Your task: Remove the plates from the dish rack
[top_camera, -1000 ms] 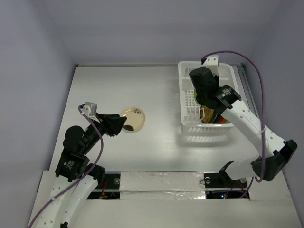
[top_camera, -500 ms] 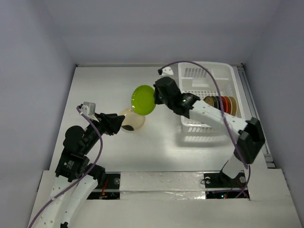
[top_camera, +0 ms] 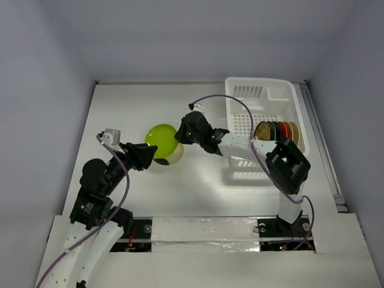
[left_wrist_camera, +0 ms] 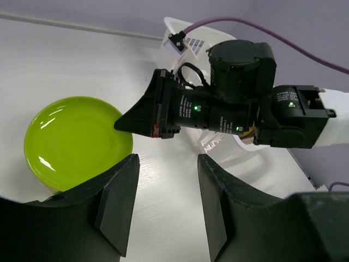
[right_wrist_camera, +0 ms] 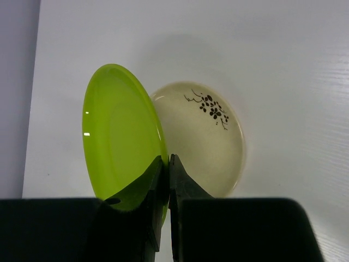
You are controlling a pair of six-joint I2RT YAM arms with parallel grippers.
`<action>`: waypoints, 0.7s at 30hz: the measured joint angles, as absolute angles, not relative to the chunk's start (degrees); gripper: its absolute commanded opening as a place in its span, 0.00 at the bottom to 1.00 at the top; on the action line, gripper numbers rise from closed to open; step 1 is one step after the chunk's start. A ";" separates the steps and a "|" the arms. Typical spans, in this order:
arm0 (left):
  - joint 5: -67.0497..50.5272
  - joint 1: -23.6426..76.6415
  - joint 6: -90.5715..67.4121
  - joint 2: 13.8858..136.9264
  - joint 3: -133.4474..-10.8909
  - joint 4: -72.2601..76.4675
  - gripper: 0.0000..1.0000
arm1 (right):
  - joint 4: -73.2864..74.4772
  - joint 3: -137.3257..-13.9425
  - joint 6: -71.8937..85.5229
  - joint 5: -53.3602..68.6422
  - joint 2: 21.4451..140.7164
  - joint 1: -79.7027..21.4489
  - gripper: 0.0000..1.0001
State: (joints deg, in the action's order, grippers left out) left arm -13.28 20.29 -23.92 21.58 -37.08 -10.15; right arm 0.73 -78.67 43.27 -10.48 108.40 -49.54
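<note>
My right gripper (top_camera: 180,135) is shut on the rim of the lime green plate (top_camera: 161,137) and holds it tilted just above the cream plate (top_camera: 172,156) with a black flower print, which lies flat on the table. In the right wrist view the green plate (right_wrist_camera: 120,134) stands edge-on between my fingers, with the cream plate (right_wrist_camera: 204,136) behind it. The white dish rack (top_camera: 264,123) at the back right holds several upright plates (top_camera: 277,131). My left gripper (top_camera: 151,155) is open and empty beside the cream plate; its view shows the green plate (left_wrist_camera: 76,142).
The right arm (left_wrist_camera: 240,109) stretches from the rack across the table's middle. The table's left edge (top_camera: 87,132) meets the grey side wall. Taped boards (top_camera: 204,231) run along the near edge by the arm bases.
My right gripper has carried the green plate from the rack leftward and down, to just over the cream plate. The left arm has not moved.
</note>
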 measured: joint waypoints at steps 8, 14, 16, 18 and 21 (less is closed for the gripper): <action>-13.30 20.29 -23.97 21.58 -37.08 -10.15 0.44 | -1.17 -74.63 46.74 -10.68 110.24 -49.54 0.10; -13.30 20.27 -24.08 21.58 -37.08 -10.13 0.44 | -1.83 -73.06 48.05 -10.68 110.78 -49.54 0.35; -13.32 20.23 -24.12 21.58 -37.08 -10.13 0.44 | -1.91 -72.90 48.31 -10.72 110.78 -49.54 0.53; -13.34 20.23 -24.12 21.58 -37.08 -10.13 0.44 | -1.91 -72.86 48.07 -10.90 110.78 -49.54 0.61; -13.43 20.23 -24.12 21.58 -37.08 -10.13 0.44 | -1.41 -72.86 47.46 -11.77 110.72 -49.54 0.73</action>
State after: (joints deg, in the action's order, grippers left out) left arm -13.43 20.23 -24.12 21.58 -37.08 -10.13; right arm -1.41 -72.86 47.46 -11.77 110.72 -49.54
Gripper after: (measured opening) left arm 0.437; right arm 0.653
